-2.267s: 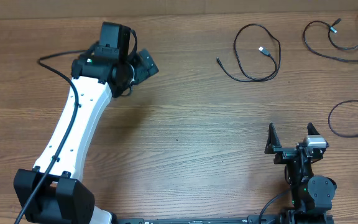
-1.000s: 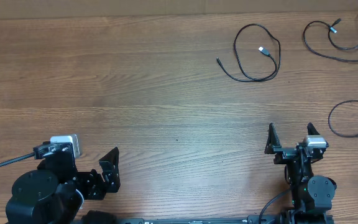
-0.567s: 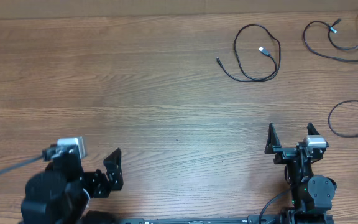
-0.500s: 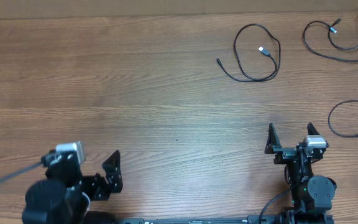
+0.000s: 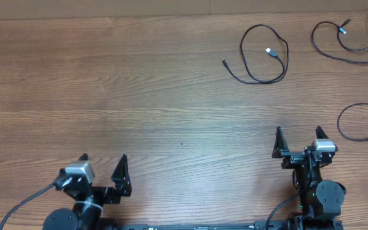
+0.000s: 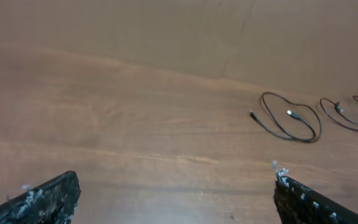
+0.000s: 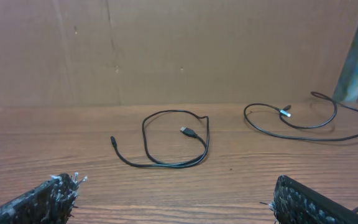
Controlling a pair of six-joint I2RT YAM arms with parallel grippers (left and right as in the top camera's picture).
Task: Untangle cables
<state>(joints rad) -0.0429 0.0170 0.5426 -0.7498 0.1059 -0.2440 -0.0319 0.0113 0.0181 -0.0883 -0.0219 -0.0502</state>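
Note:
Three thin black cables lie apart on the wooden table. One looped cable (image 5: 260, 54) with a silver-tipped plug lies at the back centre-right; it shows in the right wrist view (image 7: 173, 146) and the left wrist view (image 6: 288, 121). A second cable (image 5: 347, 38) lies at the back right corner (image 7: 297, 121). A third cable (image 5: 363, 124) loops at the right edge. My left gripper (image 5: 102, 176) is open and empty at the front left. My right gripper (image 5: 298, 142) is open and empty at the front right, well short of the cables.
A brown cardboard wall (image 7: 179, 50) stands behind the table's far edge. A grey-green upright post (image 7: 356, 53) is at the back right. The arm bases sit at the table's front edge.
My left arm has pulled back from the far left of the table to the front edge and is still moving, with its jaws pointing away. The right arm and cables have not moved.

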